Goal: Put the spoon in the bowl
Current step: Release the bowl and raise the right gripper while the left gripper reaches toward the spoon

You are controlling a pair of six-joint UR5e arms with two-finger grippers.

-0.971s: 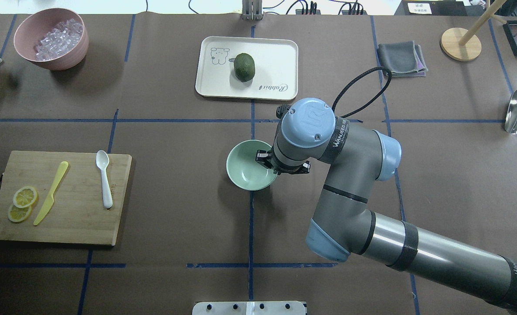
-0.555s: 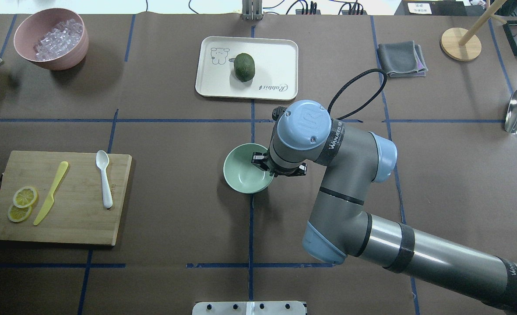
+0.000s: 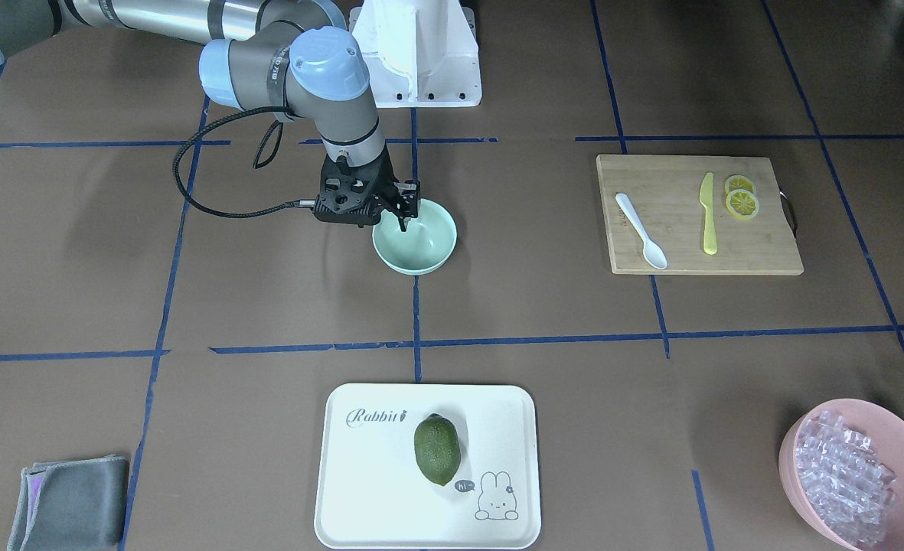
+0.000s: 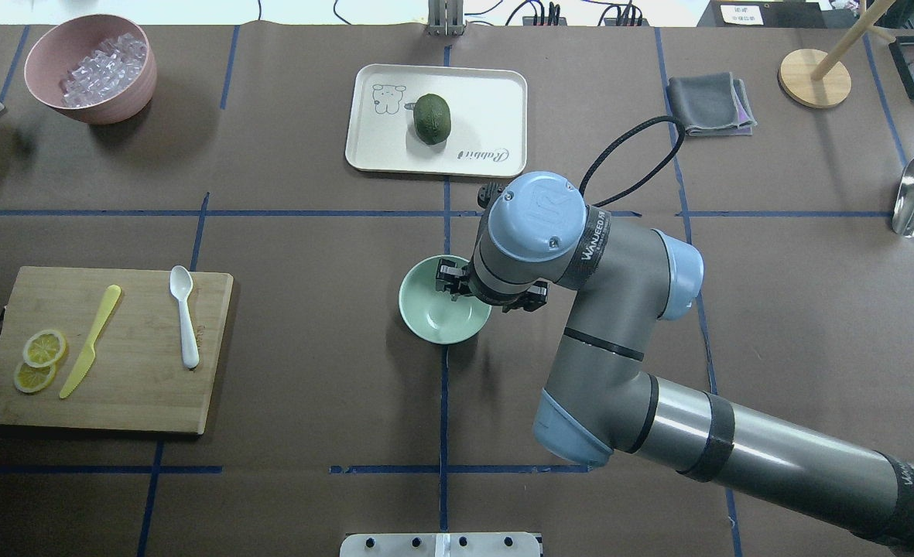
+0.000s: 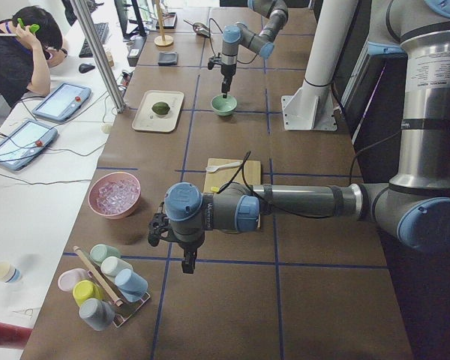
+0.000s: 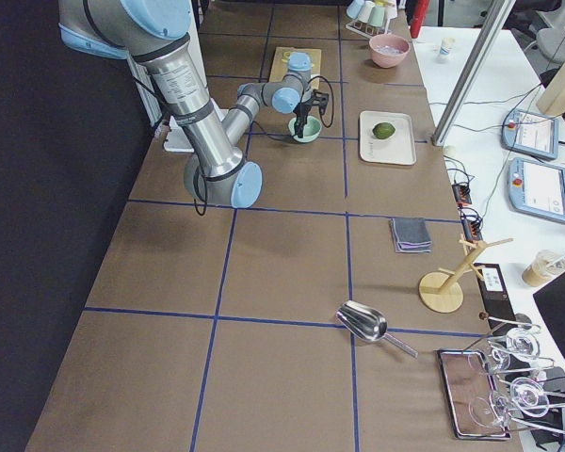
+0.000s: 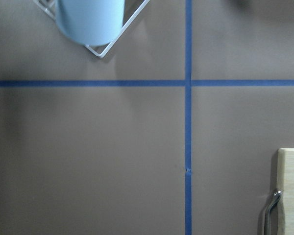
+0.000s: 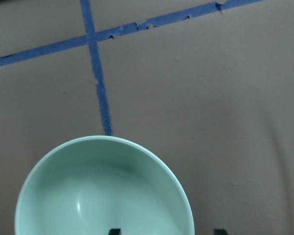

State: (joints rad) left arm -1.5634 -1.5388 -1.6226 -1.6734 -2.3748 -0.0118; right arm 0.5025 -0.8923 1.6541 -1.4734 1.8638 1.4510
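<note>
Bowl (image 4: 437, 321) shifted slightly; right gripper (image 3: 394, 216) parted astride its rim; left gripper (image 5: 189, 265) unclear.

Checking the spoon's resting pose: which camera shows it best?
Overhead exterior: the spoon lies unobstructed on the cutting board, scoop away from the robot. Front-facing shows it nearly as clearly; the side views show it tiny at best; wrist views miss it.

You are seeing the bowl (image 8: 103, 196) running off the right wrist view's bottom edge, while the left gripper (image 5: 185, 262) is showing too unclearly to judge its jaws.
</note>
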